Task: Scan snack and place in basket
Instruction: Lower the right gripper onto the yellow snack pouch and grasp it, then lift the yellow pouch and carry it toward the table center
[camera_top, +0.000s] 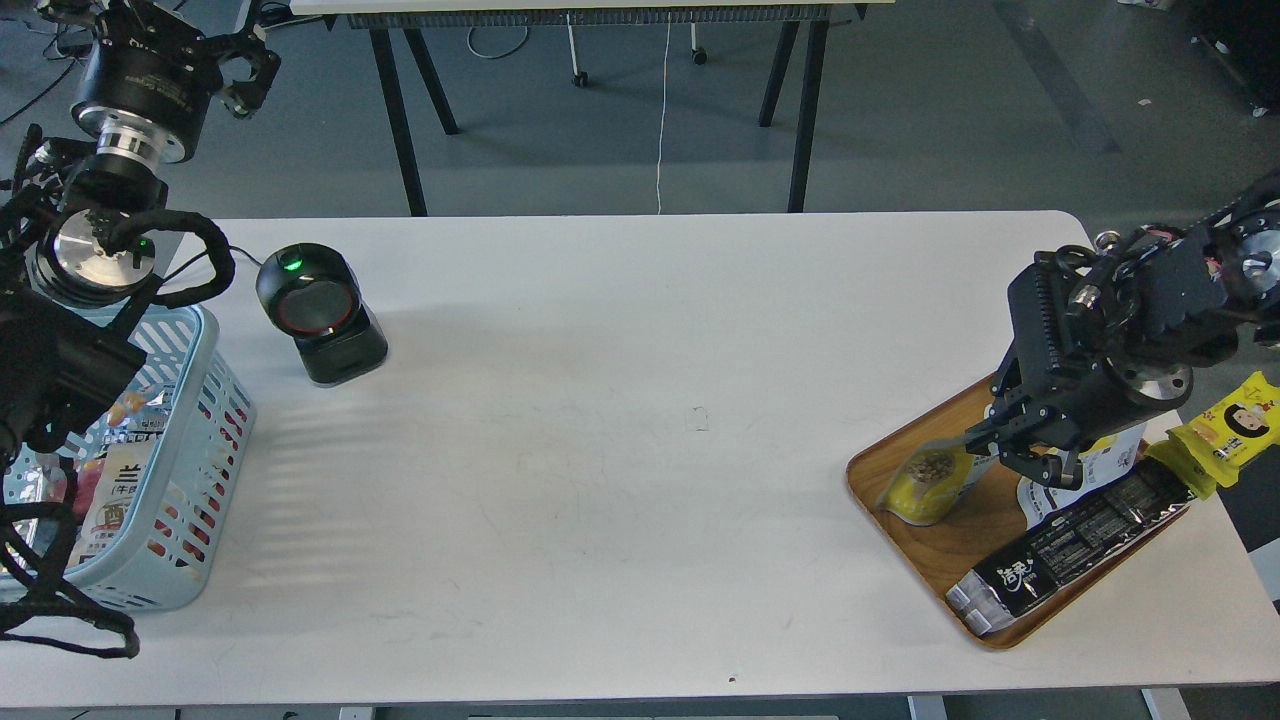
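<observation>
The snack (928, 483), a pouch with a yellow lower part picturing tan balls, stands tilted on the left part of the brown wooden tray (935, 570) at the table's right. My right gripper (1012, 455) is shut on the pouch's upper edge, and its bottom still rests on the tray. The light-blue slotted basket (205, 400) stands at the table's left edge and holds several packets. My left gripper (155, 40) is raised beyond the table's far left corner, above and behind the basket, open and empty.
A black barcode scanner (320, 312) with a green light stands right of the basket. On the tray lie a long black packet (1070, 545) and a white pouch (1115, 462). A yellow packet with a cartoon face (1235, 425) lies at the table's right edge.
</observation>
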